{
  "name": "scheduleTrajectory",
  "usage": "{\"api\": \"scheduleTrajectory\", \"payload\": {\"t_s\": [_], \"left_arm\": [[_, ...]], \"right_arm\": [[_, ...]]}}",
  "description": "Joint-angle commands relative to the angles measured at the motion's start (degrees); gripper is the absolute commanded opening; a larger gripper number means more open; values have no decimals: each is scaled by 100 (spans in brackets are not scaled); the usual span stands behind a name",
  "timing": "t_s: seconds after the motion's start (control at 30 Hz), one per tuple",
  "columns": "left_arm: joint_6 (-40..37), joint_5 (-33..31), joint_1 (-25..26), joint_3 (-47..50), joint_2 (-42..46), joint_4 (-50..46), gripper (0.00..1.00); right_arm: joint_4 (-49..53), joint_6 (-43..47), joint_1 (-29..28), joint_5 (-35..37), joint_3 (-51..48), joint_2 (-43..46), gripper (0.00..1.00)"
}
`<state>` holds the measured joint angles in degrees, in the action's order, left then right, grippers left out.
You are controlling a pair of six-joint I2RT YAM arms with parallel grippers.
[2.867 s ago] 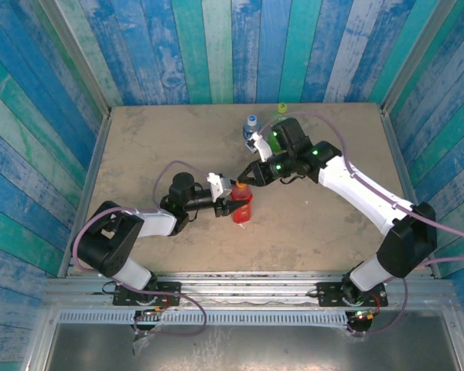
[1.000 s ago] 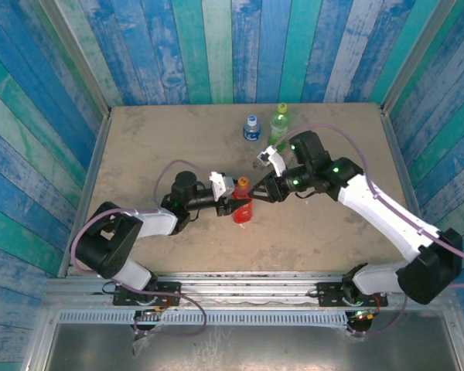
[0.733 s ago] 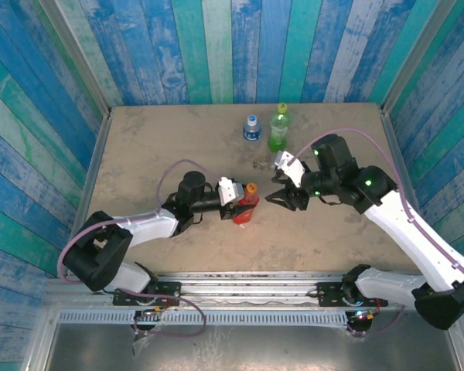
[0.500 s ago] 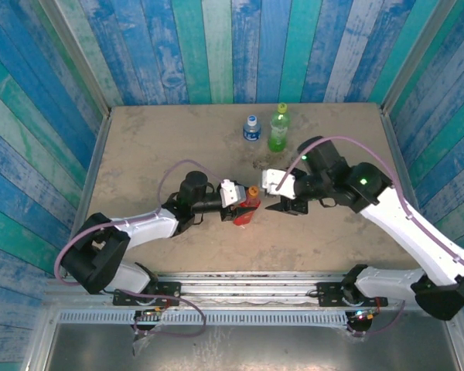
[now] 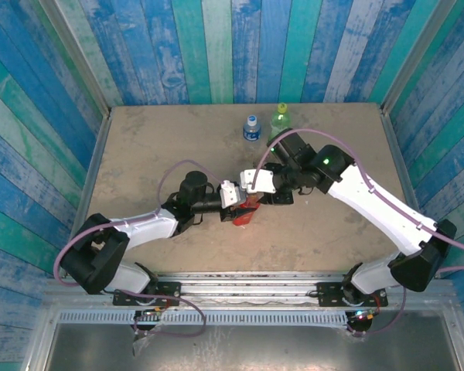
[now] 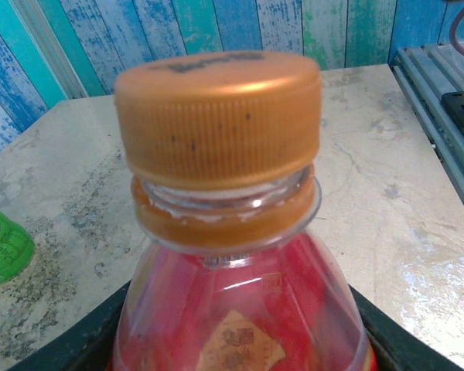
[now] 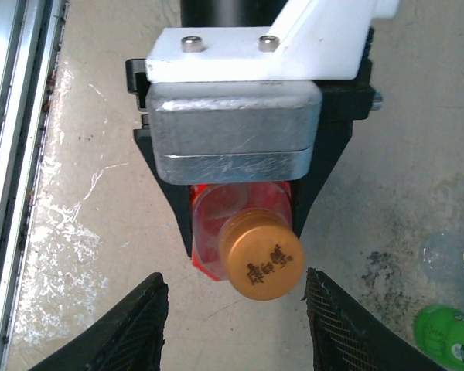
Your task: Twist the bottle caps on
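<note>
The orange cap (image 7: 261, 261) sits on the neck of the red bottle (image 6: 240, 309). Seen from the left wrist, a band of bare neck shows between the cap's skirt and the collar ring, so I judge it seated but not wound home. The cap lies between the fingers (image 7: 143, 325) of your right claw (image 7: 236, 294), which stands wide, with a gap on one side and the cap almost against the other finger. Just past that claw's tips, your left claw (image 5: 233, 202) is clamped on the bottle's body below the shoulder. To tighten well, first shift the right claw until the cap is centred. Then close on the ribbed skirt only, clear of the collar, and turn about the bottle's own axis in short strokes, letting go and re-gripping between them. Keep the left claw firm so the bottle does not spin along with the cap. Well beyond both claws, at the far side of the table (image 5: 155, 147), the green bottle (image 5: 280, 117) and the clear bottle (image 5: 251, 127) stand close together, both apparently capped. Half a second ago the right claw hung off to the bottle's side, clear of the cap. It has since swung in over the bottle top, while the left claw and bottle have hardly shifted.
</note>
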<state>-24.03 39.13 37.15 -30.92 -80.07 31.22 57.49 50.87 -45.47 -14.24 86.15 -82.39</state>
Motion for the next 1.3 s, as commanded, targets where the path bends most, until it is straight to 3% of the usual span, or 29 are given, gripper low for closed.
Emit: {"api": "scheduleTrajectory", "payload": {"t_s": [0.0,0.6,0.8,0.93,1.17,1.27], "left_arm": [[-52,81,29,99,196,-409,57],[-112,192,30,164,331,-415,57],[7,22,27,196,356,-241,58],[234,-459,30,257,373,74,58],[341,-1277,25,384,292,584,57],[307,-1321,29,380,294,552,57]], "right_arm": [[115,10,-32,24,154,-174,49],[405,-308,-32,8,469,-632,34],[473,-632,-39,-58,460,-669,24],[384,-1650,-87,128,388,-704,18],[-347,-5529,-632,1874,-156,-639,7],[-361,-7157,-846,1977,-266,-630,4]]}}
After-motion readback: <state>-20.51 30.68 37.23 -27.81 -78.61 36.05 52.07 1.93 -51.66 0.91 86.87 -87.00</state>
